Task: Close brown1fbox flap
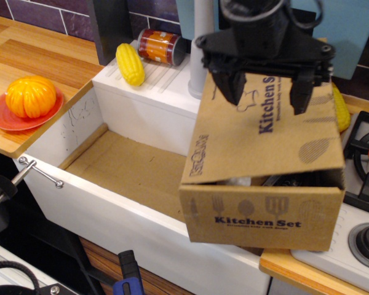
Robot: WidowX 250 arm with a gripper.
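The brown1fbox [261, 216], a brown cardboard box with dark purple "Kitchen Set" lettering on its front, stands on the right rim of the white sink. Its flap [264, 132], printed "Kitchen Set" on the upper face, lies tilted over the box top, with a narrow gap at the front where a white object and black cables show. My black gripper [265, 92] hangs over the flap's far edge, its fingers [229, 86] spread wide apart and close to the flap's surface; I cannot tell if they touch it. It holds nothing.
A white sink basin [120, 166] with a cardboard floor lies to the left. A yellow corn [129, 63] and a tin can [160, 47] sit on its back ledge. An orange fruit on a red plate [24, 101] rests on the wooden counter. A stove [363, 178] stands right.
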